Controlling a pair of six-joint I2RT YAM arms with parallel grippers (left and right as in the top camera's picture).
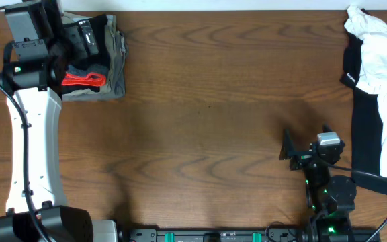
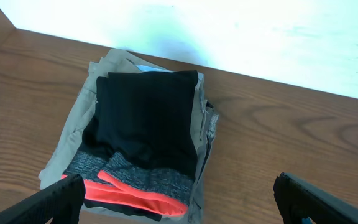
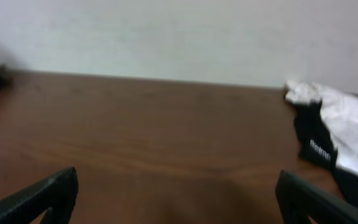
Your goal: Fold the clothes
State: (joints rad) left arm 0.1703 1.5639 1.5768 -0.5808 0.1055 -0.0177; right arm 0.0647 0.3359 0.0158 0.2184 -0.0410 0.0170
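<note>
Leggings (image 2: 146,118) folded, black bundle (red-grey waistband) atop khaki trousers (image 2: 68,149)

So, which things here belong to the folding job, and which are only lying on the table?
Job: folded black leggings with red-and-grey waistband; left gripper, open above them.
Lying about: khaki trousers under the leggings; white T-shirt; black garment partly under it; right gripper, open, holding nothing.

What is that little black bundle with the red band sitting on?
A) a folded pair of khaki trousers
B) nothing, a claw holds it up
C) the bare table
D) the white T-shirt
A: the black bundle lies on the folded khaki trousers, whose edges show around it.
</note>
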